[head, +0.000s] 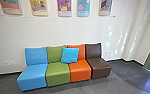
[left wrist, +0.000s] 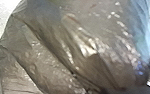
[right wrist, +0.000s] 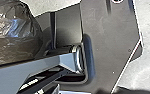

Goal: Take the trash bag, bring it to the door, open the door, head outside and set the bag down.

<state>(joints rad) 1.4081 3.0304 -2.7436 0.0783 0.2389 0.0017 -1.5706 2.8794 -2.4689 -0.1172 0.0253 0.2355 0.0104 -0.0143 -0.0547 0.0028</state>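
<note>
While a cushion (head: pixel 70 55) sits on the seats (head: pixel 58 73), I see the trash bag (left wrist: pixel 53 47). My grippers — open or closed, I cannot tell.

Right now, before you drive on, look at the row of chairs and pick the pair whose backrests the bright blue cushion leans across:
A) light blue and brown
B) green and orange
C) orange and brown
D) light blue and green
B: the bright blue cushion covers the place where the backrests of the green chair and the orange chair meet.
</note>
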